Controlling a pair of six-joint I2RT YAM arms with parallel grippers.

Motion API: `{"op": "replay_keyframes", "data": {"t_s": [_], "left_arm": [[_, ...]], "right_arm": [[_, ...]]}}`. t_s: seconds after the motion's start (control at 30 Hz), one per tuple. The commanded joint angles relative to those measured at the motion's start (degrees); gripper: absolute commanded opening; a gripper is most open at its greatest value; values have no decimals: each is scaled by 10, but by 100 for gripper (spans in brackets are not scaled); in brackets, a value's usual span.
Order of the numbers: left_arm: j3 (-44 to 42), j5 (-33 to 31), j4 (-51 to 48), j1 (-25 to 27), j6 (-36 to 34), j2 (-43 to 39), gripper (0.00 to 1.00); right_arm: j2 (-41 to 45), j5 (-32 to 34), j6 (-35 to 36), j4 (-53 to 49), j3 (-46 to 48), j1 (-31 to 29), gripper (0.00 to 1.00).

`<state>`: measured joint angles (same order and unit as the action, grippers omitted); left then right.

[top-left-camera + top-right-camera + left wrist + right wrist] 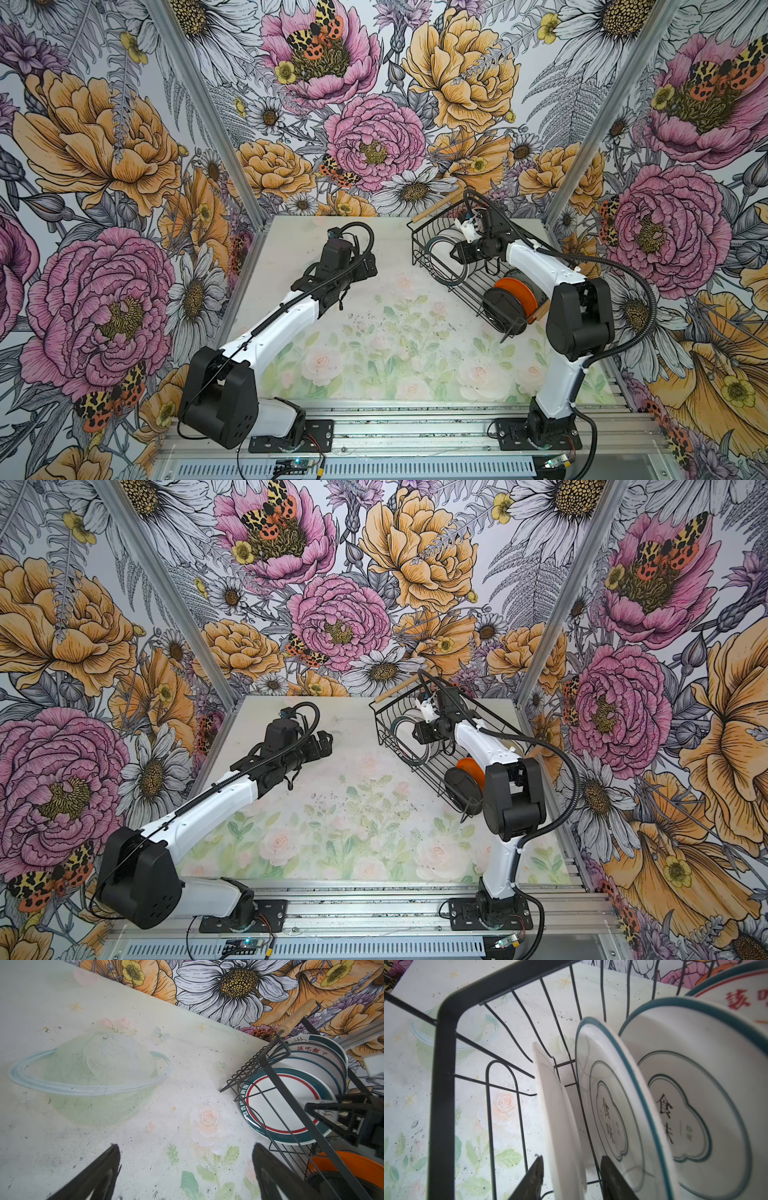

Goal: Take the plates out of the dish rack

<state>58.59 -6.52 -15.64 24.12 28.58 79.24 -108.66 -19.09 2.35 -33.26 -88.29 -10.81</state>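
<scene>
Right gripper (571,1157) jaws straddle end plate (556,1105), gap on one side; left gripper (185,1145) spread, empty. Dish rack (419,253) far right on rose-print table (374,332), long axis diagonal, plates (311,1064) on edge; floral walls (374,124).

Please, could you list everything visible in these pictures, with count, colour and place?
dish rack: one, black wire, far right.
wooden handles: two, light wood, one at each rack end.
white plates: at least four, teal rims, upright at the rack's far end.
orange plate: one, orange, upright at the rack's near end.
black plate: one, black, beside the orange plate.
table mat: one, pale floral, under everything.
left end effector: one, black, open, above bare mat.
right end effector: one, black, inside the rack, jaws astride the outermost white plate.
</scene>
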Motion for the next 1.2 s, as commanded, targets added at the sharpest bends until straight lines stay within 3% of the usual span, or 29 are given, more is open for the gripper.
{"op": "replay_keyframes", "data": {"t_s": [0.0,0.33,1.17], "left_arm": [[4,17,-6,-5,-1,5,99],[12,27,-13,-6,-4,22,99],[26,27,-21,-5,-19,54,99]], "right_arm": [[-11,17,4,-4,-22,-1,43],[-21,27,18,-10,-22,-6,27],[5,40,77,-11,-21,-14,0]]}}
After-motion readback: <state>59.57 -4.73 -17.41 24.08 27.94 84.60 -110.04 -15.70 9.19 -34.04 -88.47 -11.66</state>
